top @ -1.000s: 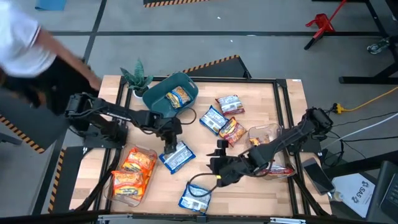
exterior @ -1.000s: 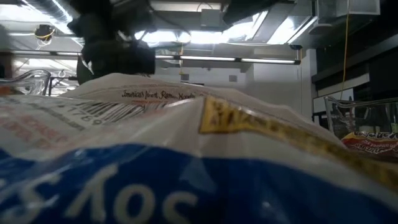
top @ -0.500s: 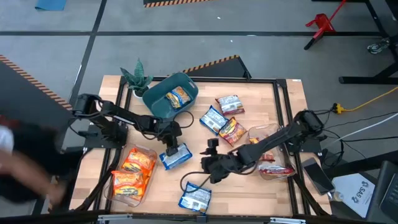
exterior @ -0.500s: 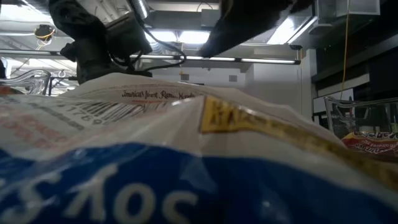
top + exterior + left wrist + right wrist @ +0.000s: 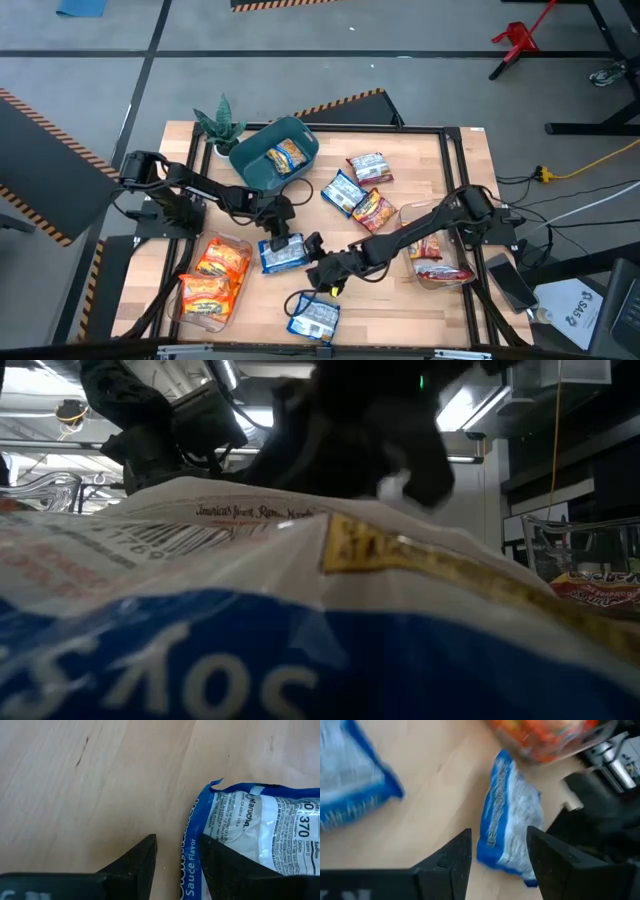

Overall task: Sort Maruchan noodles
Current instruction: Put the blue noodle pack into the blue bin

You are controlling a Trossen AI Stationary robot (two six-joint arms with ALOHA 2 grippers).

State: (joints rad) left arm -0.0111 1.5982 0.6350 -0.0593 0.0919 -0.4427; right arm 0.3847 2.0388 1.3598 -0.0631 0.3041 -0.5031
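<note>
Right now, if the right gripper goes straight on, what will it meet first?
Probably the blue packet in the table's middle, which the left gripper is at; the right gripper points at it with open jaws.

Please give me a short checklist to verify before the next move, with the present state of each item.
1. Left tool is at the blue-white packet: ok, its fingers straddle the packet's edge in the left wrist view.
2. Left tool has closed on that packet: not ok, the fingers stand apart with a gap showing.
3. Right tool is open: ok.
4. Right tool stays clear of the left tool: cannot tell, both point at the same packet and stand very close in the high view.
5. Second blue-white packet lies free near the front edge: ok.
6. Teal bin is reachable: ok, nothing covers it.
</note>
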